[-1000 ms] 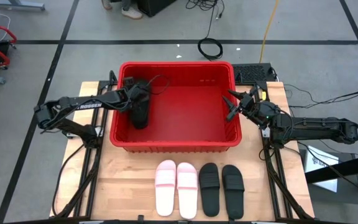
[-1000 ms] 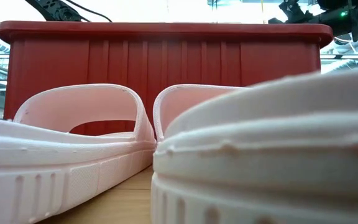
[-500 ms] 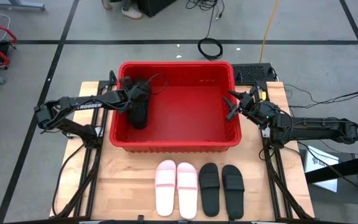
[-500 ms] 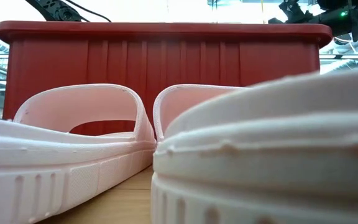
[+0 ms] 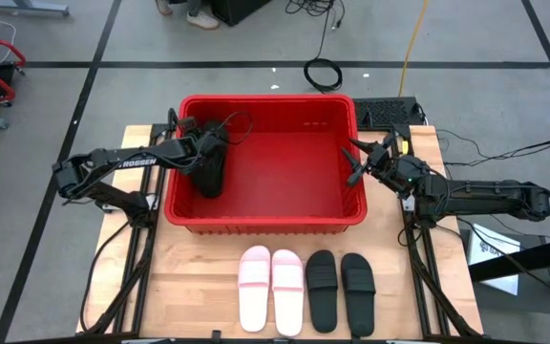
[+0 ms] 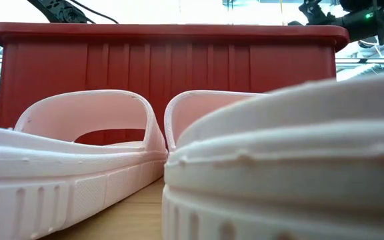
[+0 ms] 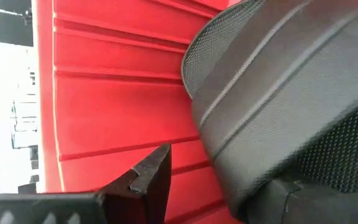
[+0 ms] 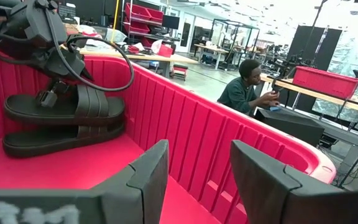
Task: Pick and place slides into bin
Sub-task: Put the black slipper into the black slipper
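A black slide [image 5: 210, 170] is by the part-open left pincer [image 5: 208, 153] inside the bin [image 5: 265, 222]; the right pincer [image 5: 355, 161] is held open, empty; slides seem light, bendy; best grabbed by the strap.

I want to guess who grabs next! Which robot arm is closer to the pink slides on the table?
Neither clearly, maybe left. The left gripper is inside the bin, part open at the black slides. The right gripper is at the bin's right rim. The pink slides lie in front.

Glossy ribbed red plastic bin [image 5: 265, 218], matt foam pink slides [image 5: 271, 289], bare wood table [image 5: 199, 287]
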`<move>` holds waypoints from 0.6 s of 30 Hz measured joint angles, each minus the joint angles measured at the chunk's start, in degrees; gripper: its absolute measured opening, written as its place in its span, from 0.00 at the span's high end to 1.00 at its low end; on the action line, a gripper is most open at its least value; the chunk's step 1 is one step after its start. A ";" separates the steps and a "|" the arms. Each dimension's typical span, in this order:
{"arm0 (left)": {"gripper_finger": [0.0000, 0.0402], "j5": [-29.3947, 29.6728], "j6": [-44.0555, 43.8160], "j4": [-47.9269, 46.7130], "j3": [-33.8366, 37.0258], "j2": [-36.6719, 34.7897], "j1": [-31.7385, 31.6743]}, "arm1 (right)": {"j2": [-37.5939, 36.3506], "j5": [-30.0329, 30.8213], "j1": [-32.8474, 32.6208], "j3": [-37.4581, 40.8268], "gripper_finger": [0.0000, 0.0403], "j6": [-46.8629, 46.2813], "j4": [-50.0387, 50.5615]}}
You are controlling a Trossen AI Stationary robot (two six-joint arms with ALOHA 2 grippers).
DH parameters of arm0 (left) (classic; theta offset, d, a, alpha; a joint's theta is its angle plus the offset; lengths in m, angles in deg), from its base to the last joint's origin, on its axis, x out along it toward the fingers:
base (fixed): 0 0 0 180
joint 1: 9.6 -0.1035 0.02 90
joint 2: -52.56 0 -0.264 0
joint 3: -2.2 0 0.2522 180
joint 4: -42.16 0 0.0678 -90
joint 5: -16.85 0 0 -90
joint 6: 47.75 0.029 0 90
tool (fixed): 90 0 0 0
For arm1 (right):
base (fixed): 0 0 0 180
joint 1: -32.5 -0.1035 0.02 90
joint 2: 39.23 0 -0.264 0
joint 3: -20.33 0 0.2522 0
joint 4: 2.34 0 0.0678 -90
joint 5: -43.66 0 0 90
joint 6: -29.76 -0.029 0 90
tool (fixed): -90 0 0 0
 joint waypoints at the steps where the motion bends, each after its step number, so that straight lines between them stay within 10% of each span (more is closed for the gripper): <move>1: 0.57 0.00 -0.17 0.00 0.00 -0.02 0.23 | 0.00 0.00 0.00 0.00 0.59 0.00 0.03; 18: 0.57 -1.55 -0.20 -0.43 -0.04 -2.67 5.90 | 0.00 0.00 0.02 0.00 0.59 -0.08 -0.06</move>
